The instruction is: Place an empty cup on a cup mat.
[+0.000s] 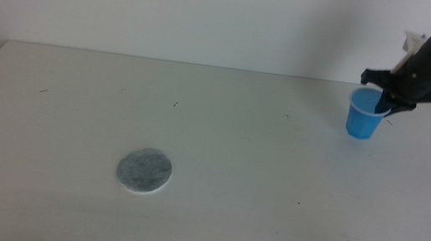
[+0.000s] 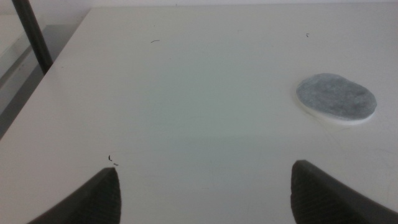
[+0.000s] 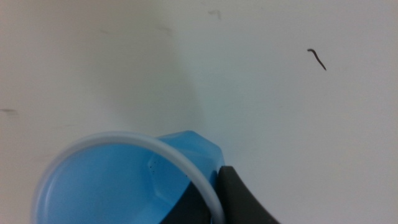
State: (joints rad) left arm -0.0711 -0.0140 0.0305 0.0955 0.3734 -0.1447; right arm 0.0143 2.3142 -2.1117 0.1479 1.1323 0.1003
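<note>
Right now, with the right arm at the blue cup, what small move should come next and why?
Probably lift the cup with the right end effector, already shut on its rim: one jaw sits inside the cup, one outside the wall. The cup stands at the table's far right, the mat far off, so the gripped cup must be carried there.

The cup (image 1: 363,113) looks like smooth, slightly glossy blue plastic with a thin pale rim. The cup mat (image 1: 145,171) resembles mottled grey-white stone, matt. Beneath both, the worktop (image 1: 237,149) is smooth, matt white.
</note>
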